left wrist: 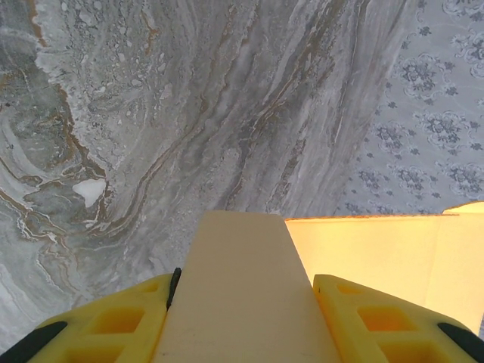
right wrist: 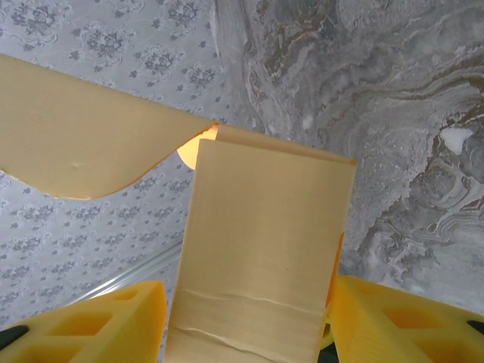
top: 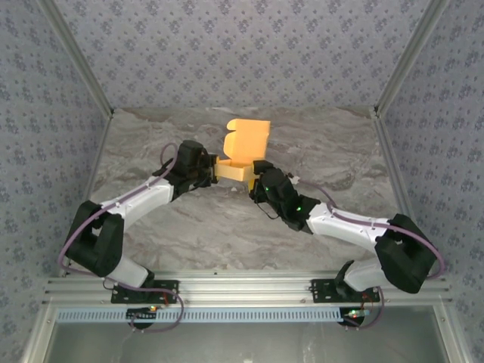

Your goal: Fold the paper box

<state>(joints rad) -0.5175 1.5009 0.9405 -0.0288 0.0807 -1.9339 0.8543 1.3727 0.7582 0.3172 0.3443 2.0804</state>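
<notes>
The paper box is yellow-orange card, held up over the middle of the table with its lid flap standing open toward the back. My left gripper grips its left end. In the left wrist view a pale panel of the box fills the space between the yellow fingers, which press on both its sides, so my left gripper is shut on it. My right gripper takes the right end. There a creased panel sits between the fingers of my right gripper, which lie close against its edges.
The marble-patterned table is walled by patterned panels at the back and both sides. A metal rail with the two arm bases runs along the near edge. The curved lid flap hangs across the right wrist view.
</notes>
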